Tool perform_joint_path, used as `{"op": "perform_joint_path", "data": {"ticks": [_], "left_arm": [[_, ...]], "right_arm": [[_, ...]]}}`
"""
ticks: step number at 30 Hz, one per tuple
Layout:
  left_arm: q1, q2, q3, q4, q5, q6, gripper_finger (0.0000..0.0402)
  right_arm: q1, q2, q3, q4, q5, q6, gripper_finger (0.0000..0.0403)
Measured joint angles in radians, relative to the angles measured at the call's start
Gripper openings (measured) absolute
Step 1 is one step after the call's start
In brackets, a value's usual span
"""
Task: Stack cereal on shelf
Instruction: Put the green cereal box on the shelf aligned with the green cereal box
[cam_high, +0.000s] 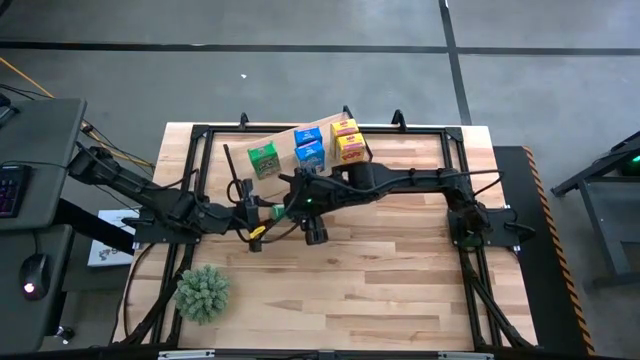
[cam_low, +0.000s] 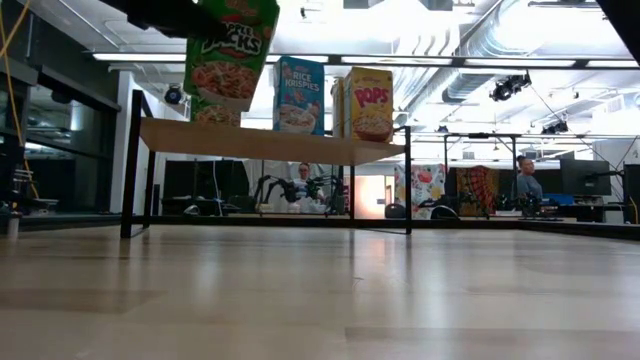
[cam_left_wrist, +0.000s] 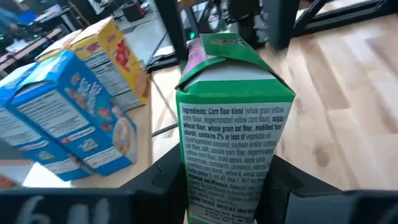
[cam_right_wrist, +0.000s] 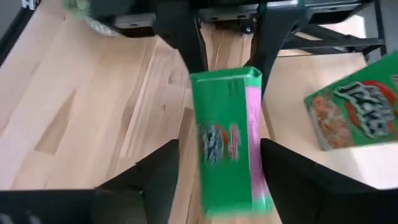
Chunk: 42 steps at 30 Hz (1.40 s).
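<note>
A green cereal carton hangs in the air between my two grippers, over the middle of the table. My left gripper is shut on one end of it. My right gripper is open. Its fingers stand on either side of the carton's other end, with gaps showing. On the sloped wooden shelf stand a second green carton, blue cartons and yellow cartons. My left gripper pinches the green carton between its two fingers, on two opposite sides near one end. The fingers come roughly level from the table's left and point along the carton. The carton sticks out beyond the fingertips, clear of the table.
A round spiky green plant sits near the table's front left corner. The shelf's black metal frame stands along the far side. People sit in the room behind the table. Bare wooden tabletop lies toward the near right.
</note>
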Motion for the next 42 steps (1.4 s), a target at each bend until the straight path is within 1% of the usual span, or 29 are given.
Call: {"op": "perform_joint_path", "data": {"ticks": [4,7,10,11,15,17,21,23,27,31,34,37,39,42], "left_arm": [[0.000,-0.025,-0.002,-0.057,-0.022,-0.012,0.0131],[-0.006,-0.069,0.014,-0.092,-0.086,0.007,0.0129],[-0.013,-0.119,0.048,-0.093,-0.165,0.005,0.0124],[-0.014,-0.139,0.049,-0.080,-0.170,-0.001,0.0123],[-0.012,-0.195,0.011,-0.010,-0.137,-0.024,0.0123],[-0.007,-0.215,-0.025,0.062,-0.132,-0.023,0.0123],[0.029,-0.260,-0.105,0.208,-0.109,0.016,0.0123],[0.055,-0.278,-0.139,0.246,-0.088,0.016,0.0123],[0.106,-0.305,-0.170,0.248,-0.023,-0.042,0.0123],[0.146,-0.311,-0.174,0.201,0.023,-0.112,0.0123],[0.170,-0.310,-0.174,0.186,0.039,-0.128,0.0123],[0.200,-0.304,-0.173,0.192,0.043,-0.123,0.0123],[0.219,-0.289,-0.173,0.187,0.077,-0.120,0.0123],[0.234,-0.248,-0.173,0.156,0.154,-0.129,0.0123]], "right_arm": [[0.000,-0.052,0.001,-0.016,0.020,-0.002,0.0238],[0.000,-0.094,0.001,-0.063,0.062,0.001,0.0243],[0.000,-0.129,0.001,-0.137,0.070,0.010,0.0243],[0.000,-0.138,0.001,-0.163,0.065,0.015,0.0243],[-0.002,-0.165,0.001,-0.287,0.075,0.066,0.0243],[-0.007,-0.174,-0.010,-0.326,0.097,0.109,0.0243],[-0.021,-0.191,-0.066,-0.384,0.108,0.173,0.0243],[-0.028,-0.204,-0.109,-0.403,0.126,0.191,0.0243],[-0.028,-0.279,-0.269,-0.383,0.198,0.235,0.0243],[-0.019,-0.434,-0.538,-0.265,0.223,0.298,0.0243],[-0.009,-0.582,-0.749,-0.112,0.232,0.347,0.0243],[0.002,-0.706,-0.918,0.070,0.232,0.383,0.0243],[0.011,-0.776,-1.007,0.180,0.237,0.376,0.0243],[0.022,-0.853,-1.115,0.341,0.255,0.338,0.0243]]}}
